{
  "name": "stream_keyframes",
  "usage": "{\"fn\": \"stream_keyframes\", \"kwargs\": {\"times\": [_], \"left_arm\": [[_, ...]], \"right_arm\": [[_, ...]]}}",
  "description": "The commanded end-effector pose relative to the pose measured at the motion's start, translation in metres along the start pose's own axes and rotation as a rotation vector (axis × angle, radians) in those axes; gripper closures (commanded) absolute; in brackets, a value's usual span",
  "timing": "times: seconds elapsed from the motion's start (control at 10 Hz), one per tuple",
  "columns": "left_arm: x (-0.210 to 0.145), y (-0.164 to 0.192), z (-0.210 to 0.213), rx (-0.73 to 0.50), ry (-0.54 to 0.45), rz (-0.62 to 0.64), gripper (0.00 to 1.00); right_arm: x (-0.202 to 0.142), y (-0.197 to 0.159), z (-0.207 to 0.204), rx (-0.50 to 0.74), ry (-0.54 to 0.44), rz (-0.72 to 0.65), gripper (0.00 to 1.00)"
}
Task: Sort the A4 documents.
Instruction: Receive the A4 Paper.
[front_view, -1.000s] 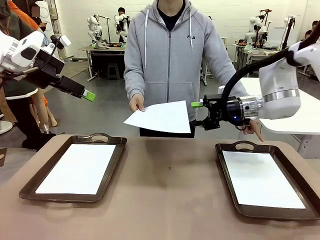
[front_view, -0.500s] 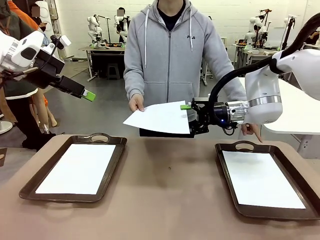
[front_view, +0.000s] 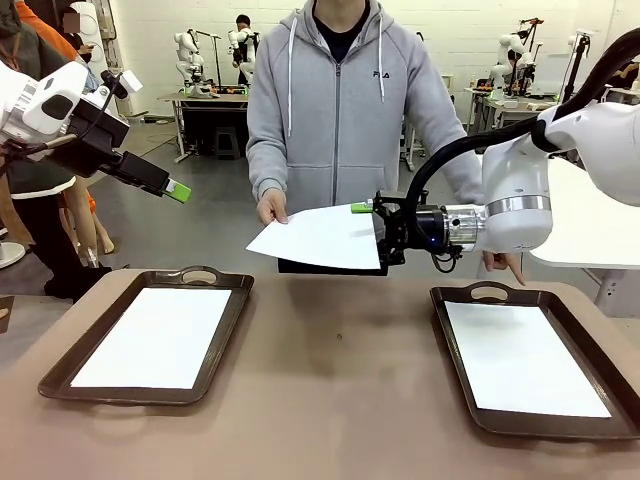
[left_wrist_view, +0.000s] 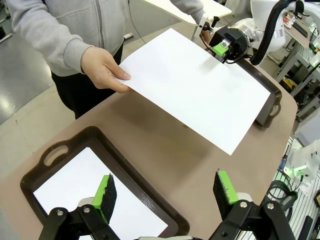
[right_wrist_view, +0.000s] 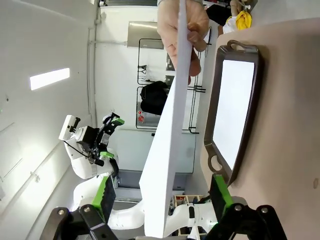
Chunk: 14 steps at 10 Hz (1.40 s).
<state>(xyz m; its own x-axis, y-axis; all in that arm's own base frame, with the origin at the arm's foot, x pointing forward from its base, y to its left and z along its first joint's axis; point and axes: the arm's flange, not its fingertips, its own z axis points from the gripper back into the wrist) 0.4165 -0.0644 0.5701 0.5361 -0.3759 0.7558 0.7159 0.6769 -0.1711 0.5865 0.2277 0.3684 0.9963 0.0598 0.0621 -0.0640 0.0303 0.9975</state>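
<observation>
You have two dark brown trays on the tan worktop: the left tray and the right tray, each with a handle cutout at its far end. They sit well apart, with bare worktop between them. Across from you stands a person in a grey zip hoodie. Behind them, grey floor and other benches farther off.

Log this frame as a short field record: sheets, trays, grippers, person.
held sheet: white sheet held in the air by the person's hand
right gripper: jaws open, straddling the sheet's free edge
left gripper: open, raised above the left tray
trays: left tray and right tray each hold a tray sheet
</observation>
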Motion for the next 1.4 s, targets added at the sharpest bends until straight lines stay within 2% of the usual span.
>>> {"fn": "stream_keyframes", "kwargs": {"times": [0.0, 0.1, 0.2, 0.3, 0.4, 0.5, 0.6, 0.7, 0.8, 0.9, 1.0, 1.1, 1.2, 1.3], "left_arm": [[-0.0023, 0.0017, 0.0004, -0.012, -0.002, -0.019, 0.00], [-0.0023, 0.0017, 0.0004, -0.012, -0.002, -0.019, 0.00], [-0.0023, 0.0017, 0.0004, -0.012, -0.002, -0.019, 0.00], [-0.0023, 0.0017, 0.0004, -0.012, -0.002, -0.019, 0.00], [-0.0023, 0.0017, 0.0004, -0.012, -0.002, -0.019, 0.00], [-0.0023, 0.0017, 0.0004, -0.012, -0.002, -0.019, 0.00], [-0.0023, 0.0017, 0.0004, -0.012, -0.002, -0.019, 0.00], [-0.0023, 0.0017, 0.0004, -0.012, -0.002, -0.019, 0.00], [-0.0023, 0.0017, 0.0004, -0.012, -0.002, -0.019, 0.00], [-0.0023, 0.0017, 0.0004, -0.012, -0.002, -0.019, 0.00], [-0.0023, 0.0017, 0.0004, -0.012, -0.002, -0.019, 0.00], [-0.0023, 0.0017, 0.0004, -0.012, -0.002, -0.019, 0.00], [-0.0023, 0.0017, 0.0004, -0.012, -0.002, -0.019, 0.00], [-0.0023, 0.0017, 0.0004, -0.012, -0.002, -0.019, 0.00]], "right_arm": [[0.0086, 0.0022, -0.0071, 0.000, 0.019, 0.002, 0.12], [0.0086, 0.0022, -0.0063, -0.003, 0.023, 0.001, 0.17], [0.0099, 0.0017, -0.0054, -0.005, 0.021, 0.000, 0.30], [0.0101, 0.0011, -0.0041, -0.004, 0.020, -0.003, 0.35], [0.0106, 0.0003, -0.0026, -0.002, 0.019, -0.008, 0.48], [0.0110, 0.0001, -0.0011, -0.003, 0.015, -0.013, 0.53], [0.0111, -0.0007, -0.0007, -0.005, 0.017, -0.022, 0.66], [0.0110, -0.0012, -0.0006, -0.003, 0.018, -0.029, 0.71], [0.0107, -0.0006, -0.0003, -0.002, 0.021, -0.031, 0.84], [0.0109, -0.0001, -0.0004, -0.001, 0.025, -0.031, 0.70], [0.0107, -0.0004, 0.0000, -0.001, 0.024, -0.037, 1.00], [0.0108, -0.0005, 0.0008, -0.001, 0.022, -0.042, 0.88], [0.0114, -0.0004, 0.0010, -0.001, 0.022, -0.044, 1.00], [0.0117, -0.0008, 0.0012, 0.004, 0.027, -0.043, 1.00]]}}
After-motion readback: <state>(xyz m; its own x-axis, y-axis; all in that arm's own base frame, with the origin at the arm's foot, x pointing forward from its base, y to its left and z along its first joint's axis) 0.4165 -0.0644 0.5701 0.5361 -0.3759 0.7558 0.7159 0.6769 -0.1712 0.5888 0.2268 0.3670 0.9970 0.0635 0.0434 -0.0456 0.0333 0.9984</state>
